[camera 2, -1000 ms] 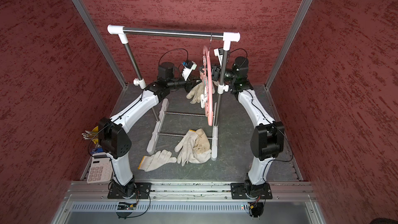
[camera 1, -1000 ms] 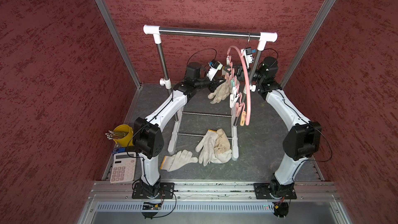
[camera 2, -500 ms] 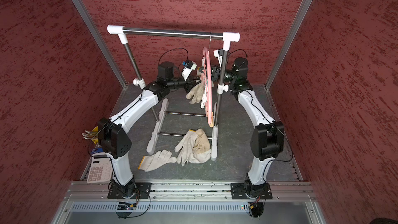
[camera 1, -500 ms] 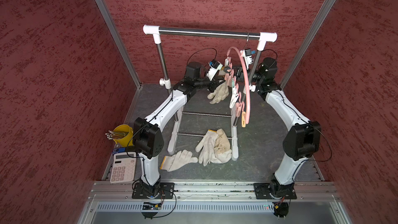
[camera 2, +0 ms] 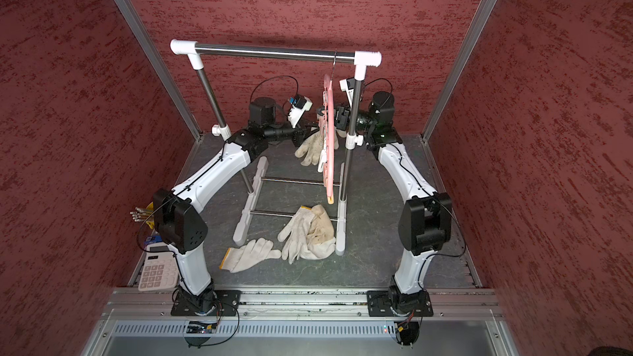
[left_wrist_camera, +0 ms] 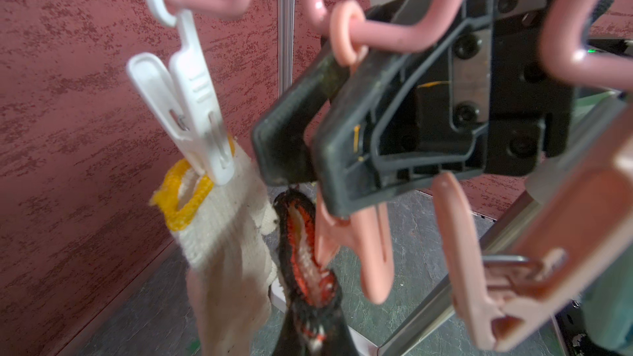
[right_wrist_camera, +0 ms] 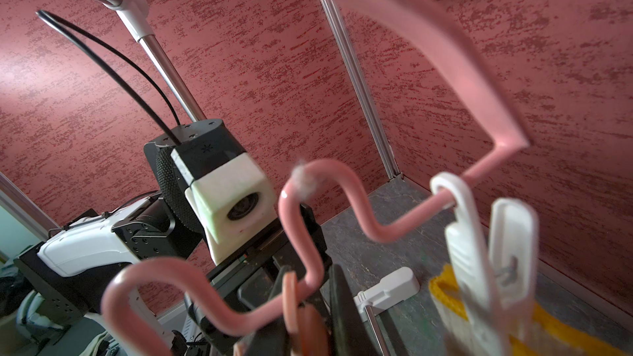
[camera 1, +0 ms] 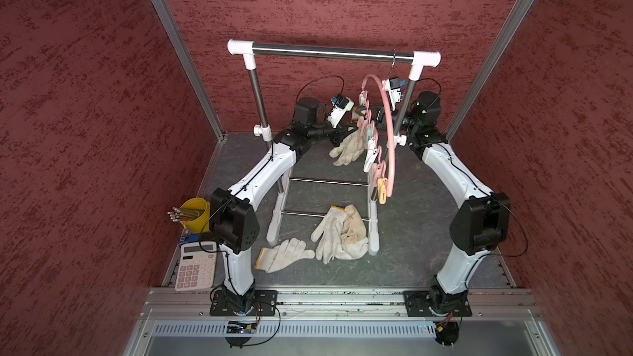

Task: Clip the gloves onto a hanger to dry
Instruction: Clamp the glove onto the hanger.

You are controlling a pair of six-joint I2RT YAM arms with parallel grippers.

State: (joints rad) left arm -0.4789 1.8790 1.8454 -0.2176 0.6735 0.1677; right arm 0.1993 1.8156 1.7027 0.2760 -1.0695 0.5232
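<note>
The pink hanger (camera 1: 388, 125) (camera 2: 329, 152) hangs from the rack bar at the right. One off-white glove (left_wrist_camera: 226, 234) with a yellow cuff hangs from its white clip (left_wrist_camera: 191, 104) (right_wrist_camera: 479, 251). My right gripper (right_wrist_camera: 308, 316) (camera 1: 364, 116) is shut on a pink clip (left_wrist_camera: 356, 234), whose lower jaws gape. My left gripper (left_wrist_camera: 310, 323) (camera 1: 339, 131) is shut on a second glove (camera 1: 347, 147); its red-edged cuff (left_wrist_camera: 301, 244) reaches up to that clip's mouth. On the floor lie a single glove (camera 1: 284, 259) (camera 2: 251, 254) and a small pile of gloves (camera 1: 340, 236) (camera 2: 310, 232).
The steel rack (camera 1: 329, 52) with white joints straddles the middle, its foot rails (camera 1: 277, 210) on the floor. A yellow cup of pencils (camera 1: 195, 212) and a calculator (camera 1: 195, 267) sit at the left edge. Red walls close in on three sides.
Almost nothing: the hanger's lower end has swung slightly left. Both grippers keep their grips.
</note>
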